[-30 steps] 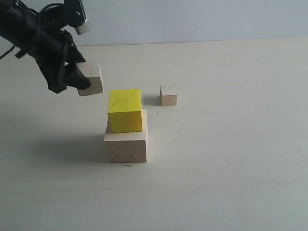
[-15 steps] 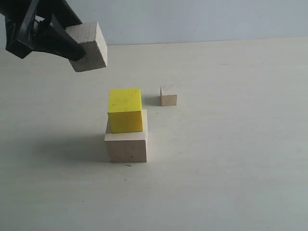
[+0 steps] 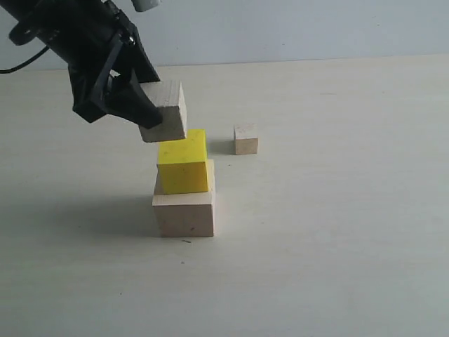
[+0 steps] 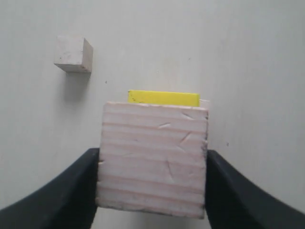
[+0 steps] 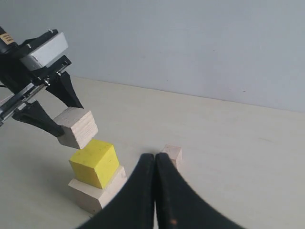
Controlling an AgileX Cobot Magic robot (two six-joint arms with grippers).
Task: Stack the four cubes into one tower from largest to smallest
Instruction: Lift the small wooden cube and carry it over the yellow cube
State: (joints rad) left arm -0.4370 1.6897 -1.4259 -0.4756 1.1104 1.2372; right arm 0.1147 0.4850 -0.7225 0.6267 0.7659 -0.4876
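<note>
One wood cube (image 3: 165, 111) (tilted) between left jaws.

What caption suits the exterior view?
Left gripper holds a bare wood cube, tilted, over the bright yellow cube atop the large pale wood cube.

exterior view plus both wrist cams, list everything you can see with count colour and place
large wood cube: 1, pale wood, on the table, bottom of the stack
yellow cube: 1, bright yellow, sitting on the large wood cube
smaller wood cube: 1, bare wood, tilted, held just over the yellow cube; contact unclear
smallest wood cube: 1, bare wood, alone on the table, right of and behind the stack in the exterior view
table: 1, pale cream, under everything
wall: 1, pale blue-grey, behind the table
left claw: 1, black, shut on the smaller wood cube
right claw: 1, black, shut and holding nothing, seen only in its own wrist view
</note>
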